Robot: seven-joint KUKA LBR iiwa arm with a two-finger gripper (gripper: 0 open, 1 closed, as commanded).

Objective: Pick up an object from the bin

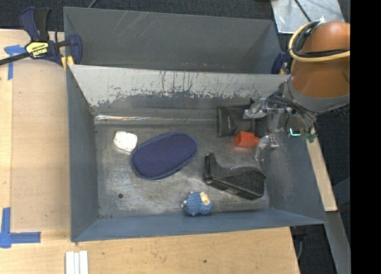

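Observation:
My gripper (262, 128) hangs low over the right end of the bin and looks open, its two metal fingers spread apart with nothing between them. A small red-orange block (244, 140) lies on the floor just left of the lower fingertip (266, 146); whether they touch I cannot tell. A dark grey rectangular piece (228, 121) rests against the back wall, left of the upper finger. A black angled tool (234, 181) lies on the floor below the gripper, toward the front.
Further left lie a blue oval pad (164, 155) and a small white lump (125, 141). A little blue and yellow toy (196, 204) sits by the front wall. The arm's orange cover rises over the bin's right rim.

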